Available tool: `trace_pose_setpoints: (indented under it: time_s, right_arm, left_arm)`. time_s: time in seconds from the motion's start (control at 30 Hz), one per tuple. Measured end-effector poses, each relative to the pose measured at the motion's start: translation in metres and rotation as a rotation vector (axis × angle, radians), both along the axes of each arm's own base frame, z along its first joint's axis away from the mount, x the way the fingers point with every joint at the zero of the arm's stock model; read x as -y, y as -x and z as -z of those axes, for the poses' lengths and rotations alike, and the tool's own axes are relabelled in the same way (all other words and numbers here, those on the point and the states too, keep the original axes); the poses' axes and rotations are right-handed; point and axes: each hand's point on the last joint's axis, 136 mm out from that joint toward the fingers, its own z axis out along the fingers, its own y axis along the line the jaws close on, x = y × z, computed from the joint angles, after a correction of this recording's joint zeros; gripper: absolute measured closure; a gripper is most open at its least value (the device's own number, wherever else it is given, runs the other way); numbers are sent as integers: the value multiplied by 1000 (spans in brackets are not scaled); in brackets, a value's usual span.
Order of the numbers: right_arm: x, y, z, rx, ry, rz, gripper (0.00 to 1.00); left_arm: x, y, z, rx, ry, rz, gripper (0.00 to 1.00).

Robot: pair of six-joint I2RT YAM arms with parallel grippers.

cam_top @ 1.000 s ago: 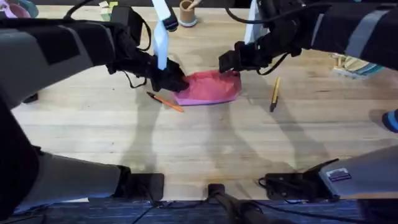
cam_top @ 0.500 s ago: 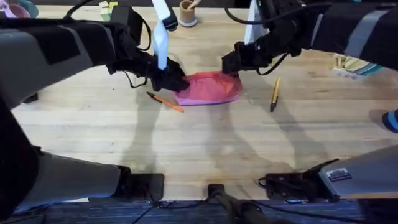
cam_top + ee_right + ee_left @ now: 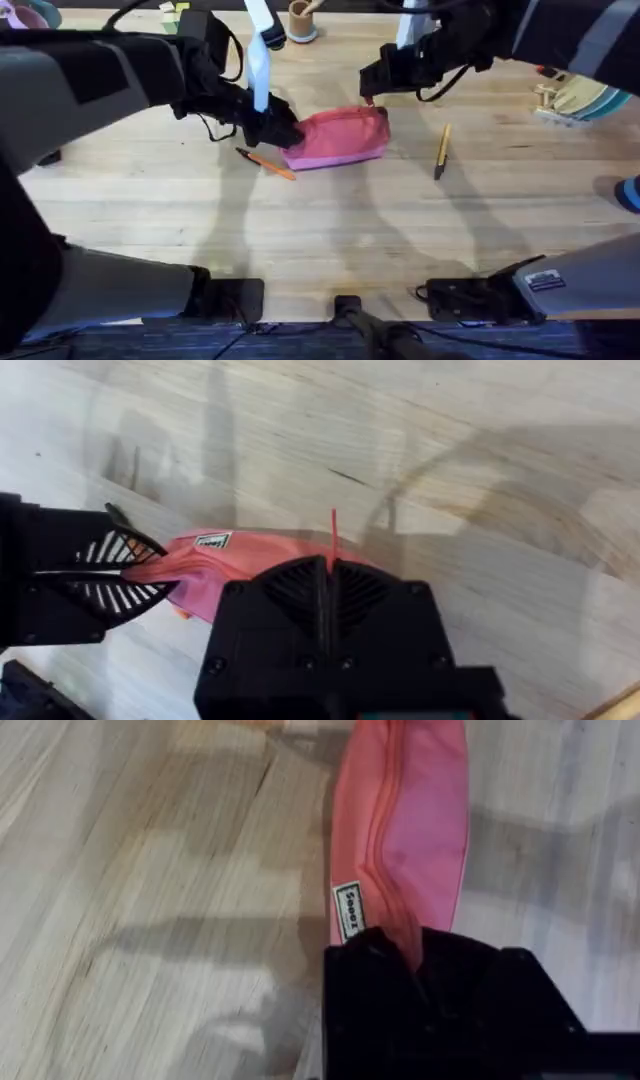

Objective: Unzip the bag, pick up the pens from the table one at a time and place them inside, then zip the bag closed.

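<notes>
The pink bag (image 3: pixel 340 136) lies on the table (image 3: pixel 330 230) at mid-back, its zipper running along the top (image 3: pixel 380 820). My left gripper (image 3: pixel 280 133) is shut on the bag's left end, next to a small white label (image 3: pixel 348 910). My right gripper (image 3: pixel 368 88) hovers just beyond the bag's right end, shut on a thin red zipper pull (image 3: pixel 333 525) that sticks out between its fingers. An orange pen (image 3: pixel 268 164) lies just in front of the left gripper. A yellow pen (image 3: pixel 442 150) with a dark tip lies to the right of the bag.
A brown cup (image 3: pixel 301 20) stands at the table's far edge. Some stacked items (image 3: pixel 570 100) sit at the far right, and a blue object (image 3: pixel 630 192) at the right edge. The front half of the table is bare wood.
My right gripper has moved away from the bag's right end toward the far side. The bag now stands taller and straighter. The left gripper has held still.
</notes>
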Motion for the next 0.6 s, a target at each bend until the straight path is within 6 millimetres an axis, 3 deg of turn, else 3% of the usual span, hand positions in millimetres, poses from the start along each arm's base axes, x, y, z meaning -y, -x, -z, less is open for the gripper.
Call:
trace_pose_setpoints:
  time_s: [0.27,0.6]
  right_arm:
    - [-3,5,-1,-24,-14,-13,968]
    - [-28,20,-8,-53,-110,-108,968]
  left_arm:
    - [0,0,0,-2,0,0,958]
    - [0,1,0,-3,0,0,958]
